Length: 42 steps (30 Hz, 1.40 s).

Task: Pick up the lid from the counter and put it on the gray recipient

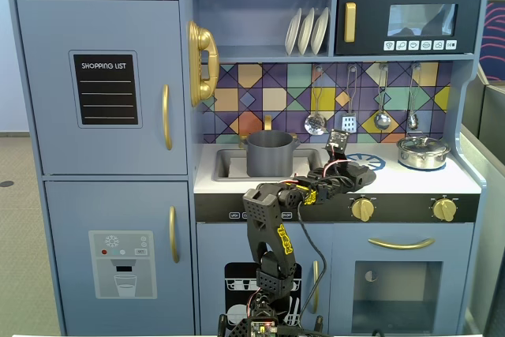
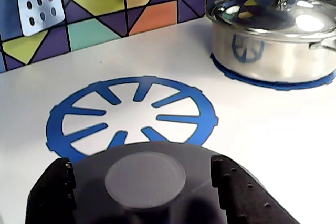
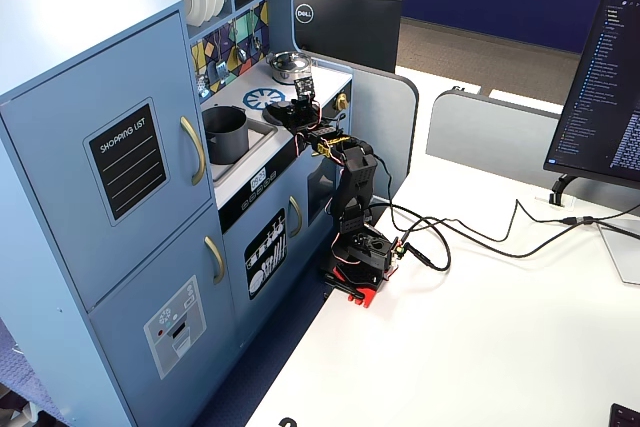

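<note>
The lid [image 2: 145, 181], a matte dark-gray disc with a round centre knob, lies on the white counter at the near edge of the blue burner circle [image 2: 131, 111]. My gripper [image 2: 142, 166] is open right over it, one finger on each side of the knob with a gap to it. In a fixed view the gripper [image 1: 352, 171] sits low over the lid [image 1: 364, 174] on the counter. The gray recipient [image 1: 270, 153], an open dark-gray pot, stands in the sink to the left, and also shows in the other fixed view [image 3: 228, 133].
A shiny silver pot [image 2: 273, 38] with its own lid stands on the far right burner. Utensils [image 1: 347, 108] hang on the tiled back wall. The sink rim [image 1: 213, 165] lies between the lid and the gray pot. Gold stove knobs [image 1: 362, 209] line the front.
</note>
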Tool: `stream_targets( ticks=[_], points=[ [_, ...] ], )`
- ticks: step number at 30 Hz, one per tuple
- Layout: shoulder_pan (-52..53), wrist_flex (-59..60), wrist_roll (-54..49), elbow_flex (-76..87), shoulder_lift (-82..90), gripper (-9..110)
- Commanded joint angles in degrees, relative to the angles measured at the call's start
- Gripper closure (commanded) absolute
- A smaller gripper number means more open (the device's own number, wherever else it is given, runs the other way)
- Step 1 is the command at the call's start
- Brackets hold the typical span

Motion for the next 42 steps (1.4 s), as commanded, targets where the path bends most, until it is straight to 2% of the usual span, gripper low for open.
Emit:
stream_targets(
  ticks=[1, 3, 6, 7, 19, 27, 34, 42],
  points=[
    [-0.79, -2.72, -0.18, -4.48, -1.14, 77],
    [-0.79, -3.08, 0.18, -5.10, -2.29, 80],
    [-1.32, -3.25, 0.35, -5.27, -2.99, 100],
    [-1.49, -3.25, 0.35, -5.45, -3.25, 101],
    [-1.85, -2.99, 0.70, -4.92, -2.29, 102],
    [-4.57, 6.86, -0.26, -20.04, 1.58, 102],
    [-12.30, 18.11, -0.70, -34.63, 3.69, 102],
    [-24.61, 24.61, -0.35, -31.99, 8.88, 102]
  ],
)
